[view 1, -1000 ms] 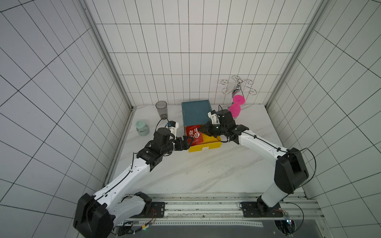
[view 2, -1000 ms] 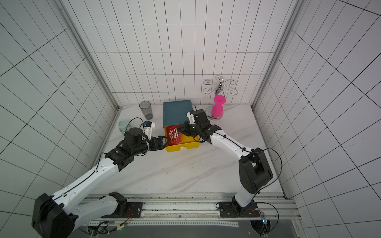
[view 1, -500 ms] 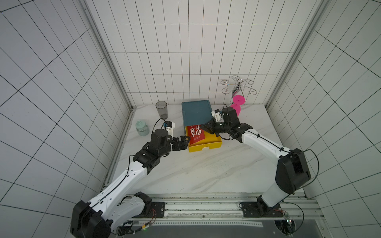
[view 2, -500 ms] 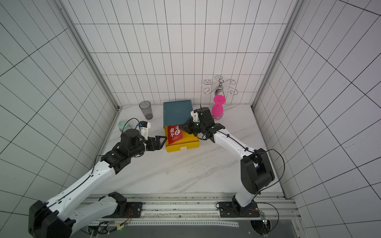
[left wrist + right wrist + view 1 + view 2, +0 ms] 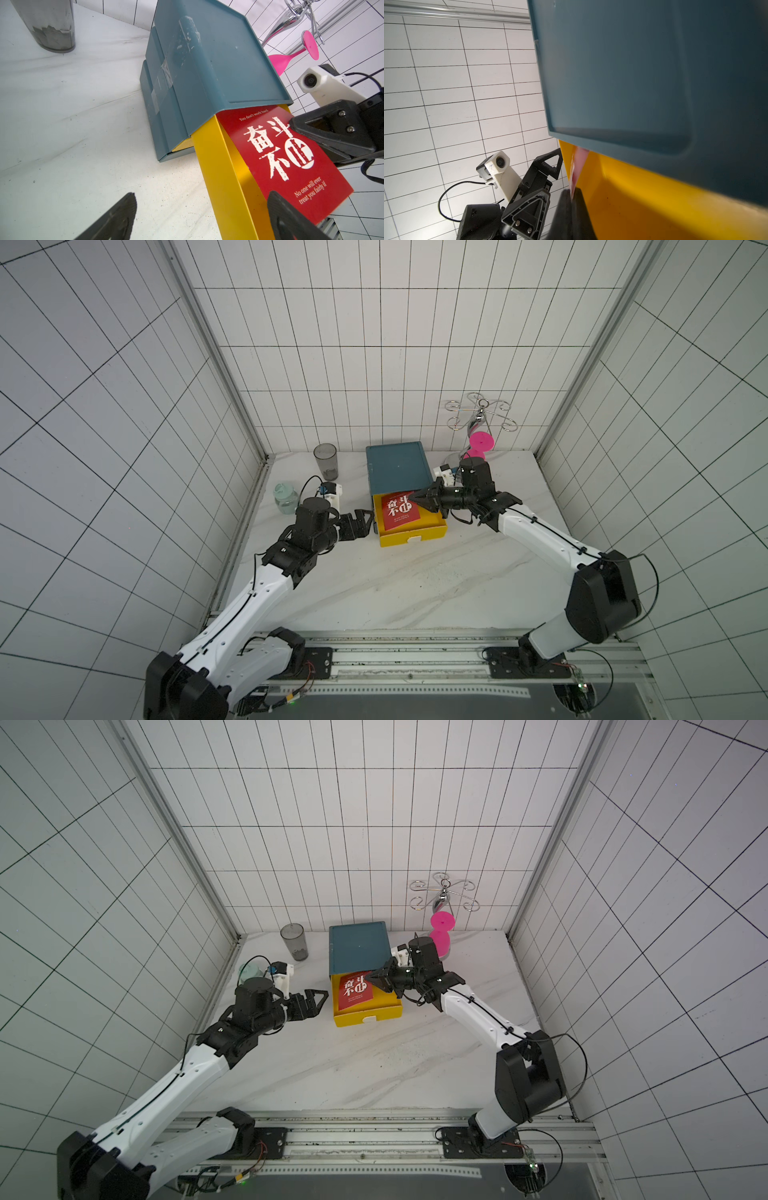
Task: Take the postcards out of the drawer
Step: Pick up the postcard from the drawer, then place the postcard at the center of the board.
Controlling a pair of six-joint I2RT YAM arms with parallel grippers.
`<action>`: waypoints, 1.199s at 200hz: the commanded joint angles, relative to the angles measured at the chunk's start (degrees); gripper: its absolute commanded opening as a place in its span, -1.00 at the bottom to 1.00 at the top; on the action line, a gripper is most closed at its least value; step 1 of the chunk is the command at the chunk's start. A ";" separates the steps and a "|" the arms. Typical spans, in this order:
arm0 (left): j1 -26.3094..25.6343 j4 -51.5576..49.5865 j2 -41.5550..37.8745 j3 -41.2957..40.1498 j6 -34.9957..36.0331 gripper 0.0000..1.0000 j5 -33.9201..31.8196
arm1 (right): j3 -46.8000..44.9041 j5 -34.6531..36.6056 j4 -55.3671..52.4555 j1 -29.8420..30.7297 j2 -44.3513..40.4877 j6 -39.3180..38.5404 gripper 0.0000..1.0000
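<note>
From my console, the right gripper [image 5: 417,500] is clenched on the red postcard [image 5: 398,512], pinching it at the edge close to the teal drawer cabinet [image 5: 397,466]. My right wrist view shows that card [image 5: 577,164] edge-on, a pale pink sliver running down into the closed black fingers [image 5: 566,209], so I read this as a real grip. The postcard sits over the open yellow drawer [image 5: 411,537], which is pulled out of the cabinet's top tier toward the arms. In my left wrist view the card [image 5: 286,158] lies tilted rather than flat: one long edge is low beside the drawer's yellow wall [image 5: 218,166] and the gripped side is higher. Its far end reaches under the cabinet's lip. I can read white Chinese characters and small English lines on its face. I see only one red face; whether more cards lie beneath it I cannot tell.

The left gripper [image 5: 366,522] is released, jaws spread wide with nothing between them, and hovers just beside the drawer's left wall. In a top view [image 5: 319,999] a sliver of table shows between them.

Toward the back wall, a smoky grey tumbler [image 5: 326,460] stands left of the cabinet, with a mint-green jar [image 5: 284,498] nearer the left wall. A pink goblet [image 5: 481,444] is by the chrome rack [image 5: 480,414] on the cabinet's right
</note>
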 commanded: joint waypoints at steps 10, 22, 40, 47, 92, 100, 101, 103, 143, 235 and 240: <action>1.61 -1.62 -0.90 2.49 2.12 0.94 0.98 | -2.48 -3.84 5.61 -0.53 -4.44 2.13 -1.00; 2.73 -2.28 -1.23 2.84 2.40 0.94 1.97 | -3.29 -4.69 5.65 -0.63 -5.82 1.66 -1.00; 4.33 -2.53 -2.36 3.19 2.62 0.94 3.73 | -5.22 -6.02 5.48 -0.77 -8.23 -0.14 -1.00; 4.86 -2.47 -2.88 3.33 2.69 0.94 4.56 | -6.21 -6.55 5.14 -1.01 -9.19 -1.29 -1.00; 6.09 0.46 -3.86 5.08 4.28 0.92 15.48 | -12.48 -7.47 2.98 -3.17 -16.96 -9.15 -1.00; 6.09 1.63 -3.25 5.31 3.74 0.89 18.49 | -13.47 -7.59 2.89 -3.87 -18.15 -10.04 -1.00; 6.09 1.84 -3.20 5.31 3.61 0.89 19.02 | -13.61 -7.57 2.88 -3.96 -18.34 -10.11 -1.00; 6.08 2.25 -3.03 5.31 3.32 0.88 19.80 | -13.83 -7.61 2.88 -4.18 -18.64 -10.31 -1.00; 4.59 17.62 2.91 4.00 -6.24 0.56 34.08 | -15.80 -9.78 3.37 -8.50 -22.53 -13.01 -1.00; -4.44 25.95 15.54 11.22 -9.73 0.25 35.01 | -14.31 -13.31 6.60 -12.04 -25.16 -14.92 -1.00; -4.62 26.63 15.69 10.97 -10.13 0.24 34.87 | -14.47 -13.35 6.85 -12.05 -25.27 -14.78 -1.00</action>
